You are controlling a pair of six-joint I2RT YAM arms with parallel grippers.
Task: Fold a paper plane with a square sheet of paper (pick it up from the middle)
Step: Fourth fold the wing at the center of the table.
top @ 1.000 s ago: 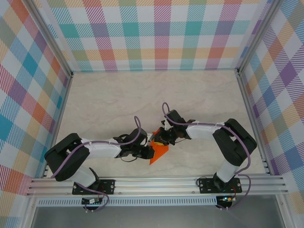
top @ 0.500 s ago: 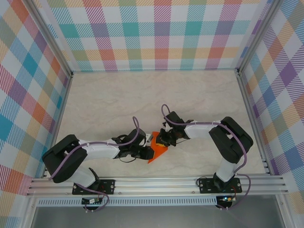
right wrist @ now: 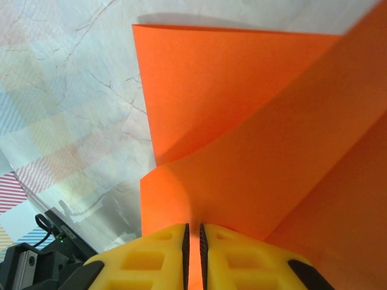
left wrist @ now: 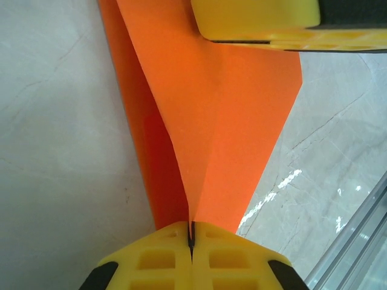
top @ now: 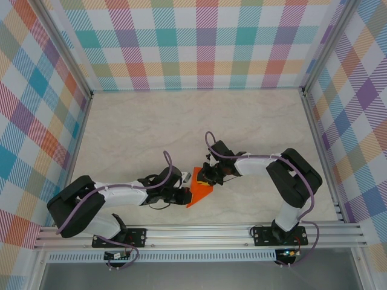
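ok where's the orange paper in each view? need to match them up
Top external: orange paper low centre of the picture.
Left wrist: the paper runs from the top edge down the middle into the shut left end effector.
Right wrist: it spans centre and right, under the right end effector's slightly parted fingers.
Shared landmark: the marbled table under it.

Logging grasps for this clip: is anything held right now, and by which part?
Only the left gripper holds the orange paper: it is shut on its narrow creased end, and the right gripper is part open over the wider folded part.
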